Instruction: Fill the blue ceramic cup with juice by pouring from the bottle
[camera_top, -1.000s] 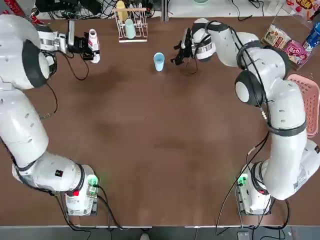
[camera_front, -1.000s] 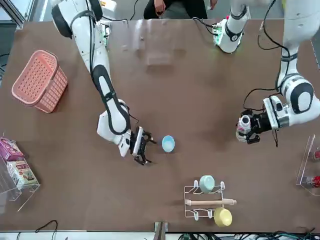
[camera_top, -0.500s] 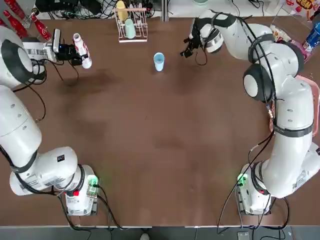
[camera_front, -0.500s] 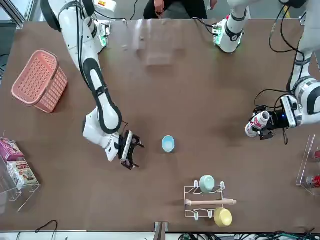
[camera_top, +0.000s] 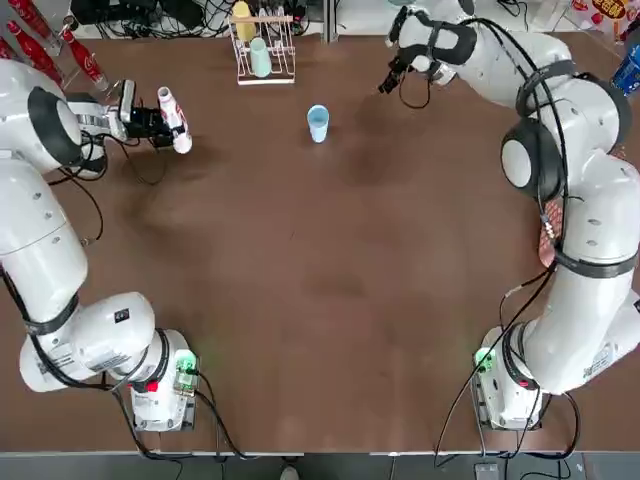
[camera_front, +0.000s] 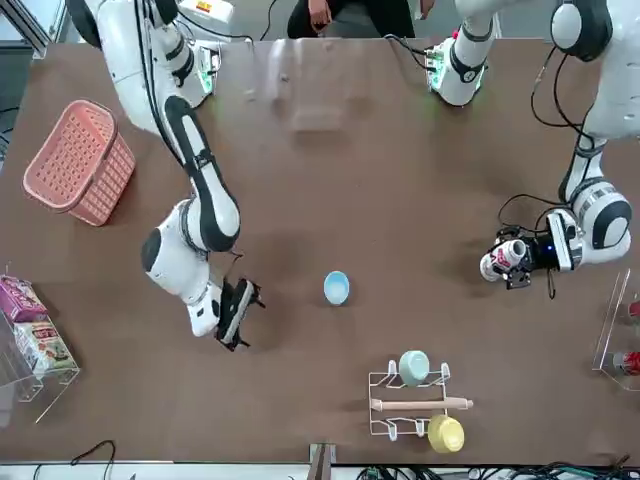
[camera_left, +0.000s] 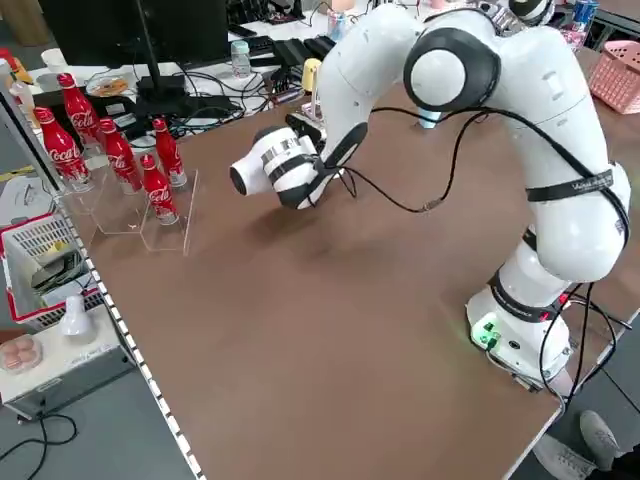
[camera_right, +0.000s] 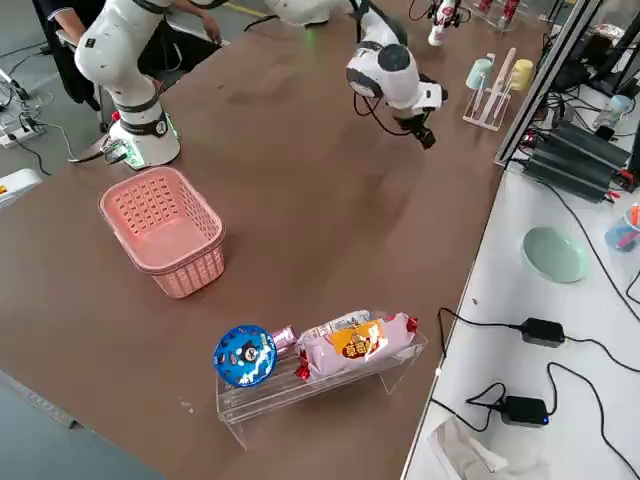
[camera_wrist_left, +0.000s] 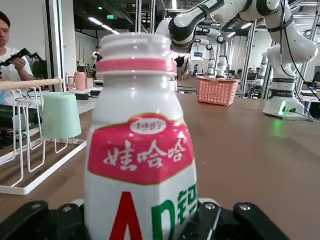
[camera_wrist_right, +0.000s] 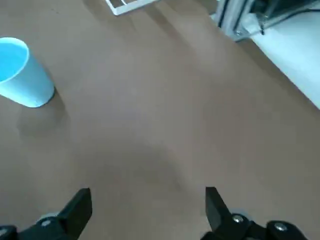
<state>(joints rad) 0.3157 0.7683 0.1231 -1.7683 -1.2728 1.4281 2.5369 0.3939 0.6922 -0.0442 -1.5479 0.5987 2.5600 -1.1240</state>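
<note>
The blue ceramic cup (camera_top: 318, 122) stands upright in the far middle of the table, also visible in the front view (camera_front: 336, 288) and the right wrist view (camera_wrist_right: 22, 72). The bottle (camera_top: 172, 118), white with a red-and-green label and white cap, is at the far left in my left gripper (camera_top: 152, 125), which is shut on its lower body (camera_wrist_left: 140, 150). It is well to the left of the cup. My right gripper (camera_top: 388, 80) hangs open and holds nothing, to the right of the cup, its fingers (camera_wrist_right: 77, 207) spread wide over bare table.
A wire drying rack (camera_top: 260, 45) with a mint cup and a yellow cup stands behind the blue cup. Red cola bottles (camera_top: 60, 40) sit at the far left corner. A pink basket (camera_front: 80, 160) and a clear snack stand (camera_front: 30, 335) are on the right side. A person (camera_front: 340, 15) sits behind the arms' bases.
My left gripper carried the bottle left, then a little nearer the robot. The right gripper, still open, drew away from the cup toward the far right.
</note>
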